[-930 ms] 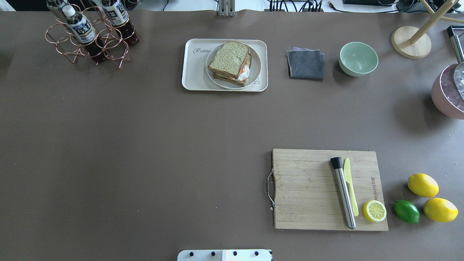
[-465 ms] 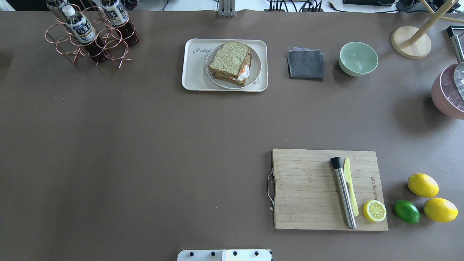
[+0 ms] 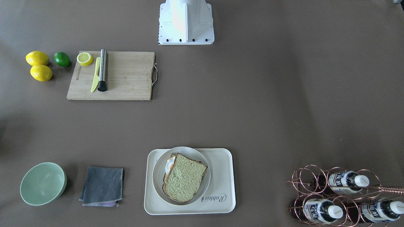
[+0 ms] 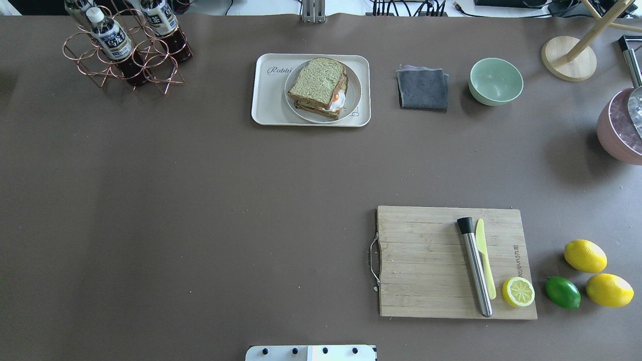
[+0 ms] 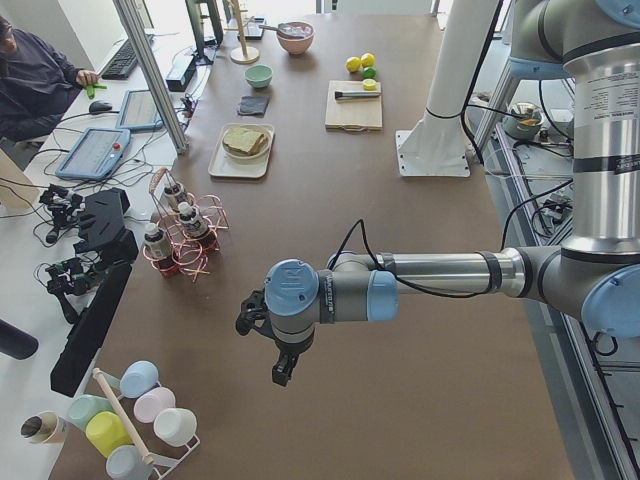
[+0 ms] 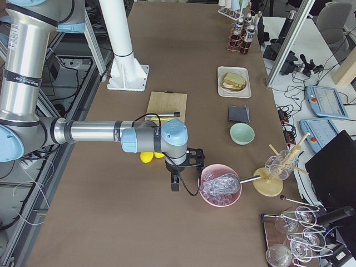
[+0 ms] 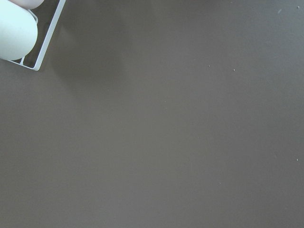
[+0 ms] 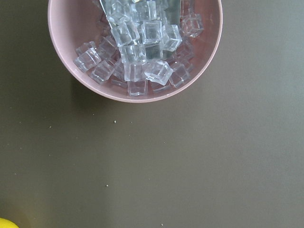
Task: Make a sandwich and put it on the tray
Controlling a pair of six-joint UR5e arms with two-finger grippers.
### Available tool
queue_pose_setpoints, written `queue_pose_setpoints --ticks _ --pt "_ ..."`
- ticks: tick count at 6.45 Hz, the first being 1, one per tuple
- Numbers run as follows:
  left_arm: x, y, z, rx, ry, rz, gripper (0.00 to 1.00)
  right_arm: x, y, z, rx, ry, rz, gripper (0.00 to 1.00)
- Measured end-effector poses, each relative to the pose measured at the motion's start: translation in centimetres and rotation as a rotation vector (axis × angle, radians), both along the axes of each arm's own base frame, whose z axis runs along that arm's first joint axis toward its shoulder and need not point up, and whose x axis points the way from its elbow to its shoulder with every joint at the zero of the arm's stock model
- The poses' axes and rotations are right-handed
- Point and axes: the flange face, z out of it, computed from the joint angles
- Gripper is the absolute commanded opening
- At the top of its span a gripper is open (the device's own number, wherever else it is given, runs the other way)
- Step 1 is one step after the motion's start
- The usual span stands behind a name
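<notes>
The sandwich (image 4: 321, 82) is two brown-crusted bread slices with a white fried egg (image 4: 338, 102) showing at its side. It lies on a round white plate (image 4: 354, 93) that stands on the cream tray (image 4: 266, 103) at the table's far side. It also shows in the front-facing view (image 3: 184, 183) on the tray (image 3: 221, 176). Neither gripper shows in the overhead or front-facing view. My left gripper (image 5: 282, 372) hangs over bare table far from the tray. My right gripper (image 6: 174, 184) hangs beside a pink bowl of ice. Both are open.
A wooden cutting board (image 4: 426, 260) holds a steel muddler (image 4: 475, 268), a yellow knife and a lemon half. Two lemons and a lime (image 4: 563, 292) lie to its right. A grey cloth (image 4: 423, 89), green bowl (image 4: 495, 80), bottle rack (image 4: 125, 47) and pink ice bowl (image 4: 614, 135) line the far side.
</notes>
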Motion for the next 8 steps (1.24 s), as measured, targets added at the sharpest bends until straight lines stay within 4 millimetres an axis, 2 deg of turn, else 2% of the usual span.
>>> queue_pose_setpoints --ticks 3,8 --pt "0.3 0.4 0.8 -0.035 -0.037 -0.014 0.98 0.0 0.9 1.4 -0.037 0.0 0.006 1.0" --pt "0.3 0.5 0.8 -0.036 -0.039 -0.013 0.98 -0.3 1.6 3.2 -0.086 -0.047 0.007 1.0"
